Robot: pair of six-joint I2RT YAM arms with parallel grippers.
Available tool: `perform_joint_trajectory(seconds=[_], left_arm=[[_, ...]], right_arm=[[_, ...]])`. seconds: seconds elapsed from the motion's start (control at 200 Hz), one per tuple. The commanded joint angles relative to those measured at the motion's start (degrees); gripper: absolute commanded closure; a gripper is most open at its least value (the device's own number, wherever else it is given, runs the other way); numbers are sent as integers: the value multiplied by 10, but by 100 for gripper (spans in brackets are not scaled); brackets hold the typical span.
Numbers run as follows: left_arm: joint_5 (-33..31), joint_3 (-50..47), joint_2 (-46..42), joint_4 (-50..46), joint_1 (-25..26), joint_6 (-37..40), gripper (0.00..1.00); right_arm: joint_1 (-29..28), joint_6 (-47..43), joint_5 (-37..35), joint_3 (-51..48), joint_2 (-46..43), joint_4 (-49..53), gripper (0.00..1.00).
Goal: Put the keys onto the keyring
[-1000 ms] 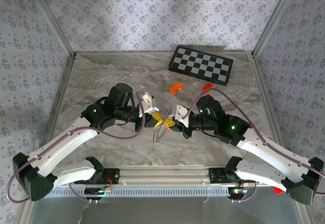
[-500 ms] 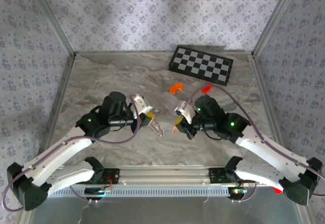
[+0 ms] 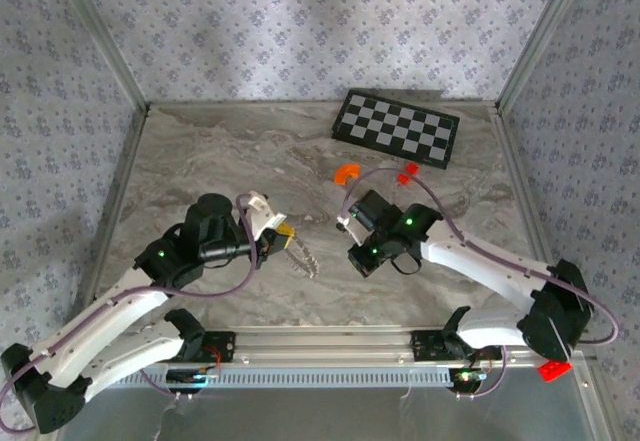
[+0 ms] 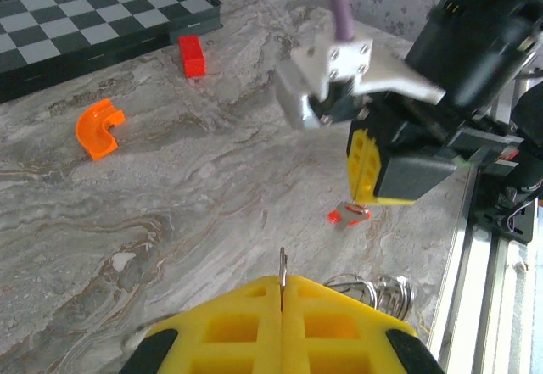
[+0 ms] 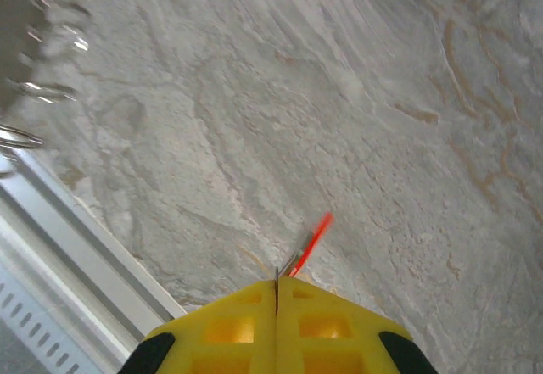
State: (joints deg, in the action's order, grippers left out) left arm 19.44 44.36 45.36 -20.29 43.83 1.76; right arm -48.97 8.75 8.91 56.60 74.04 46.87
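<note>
Now, left gripper [image 4: 282,287]: the yellow pads are pressed together on a thin wire of the keyring [image 4: 383,291], whose loops bunch just beside the pads.
Right gripper [image 5: 277,293]: the pads appear to be clamped on the key [image 5: 312,237]. The silvery part is pinched, and the red head sticks out past the tips, seen edge-on.
Gap: the two grippers are held near each other but apart, above the table [image 3: 200,161]. The key is not touching the keyring.
Step in hand: the key is being lowered toward the table, away from the keyring.
How it is done well: the keyring should be held steady. The key should be set down slowly and squarely, since both parts are tiny and easily slipped.
Farther out: an orange arc [image 4: 97,128], a red brick [image 4: 192,55] and a checkered board [image 4: 85,26] are seen well away.
</note>
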Motion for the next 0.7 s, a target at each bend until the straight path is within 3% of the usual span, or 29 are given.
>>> perform_joint_trajectory(seconds=[0.0,0.7], left_arm=[[-5,-7,-25,32,2,-16,100],[-46,-23,-26,38,11,-19,100]], right_arm=[[3,22,-25,9,25,39,100],[5,-35,-9,68,193,61,100]])
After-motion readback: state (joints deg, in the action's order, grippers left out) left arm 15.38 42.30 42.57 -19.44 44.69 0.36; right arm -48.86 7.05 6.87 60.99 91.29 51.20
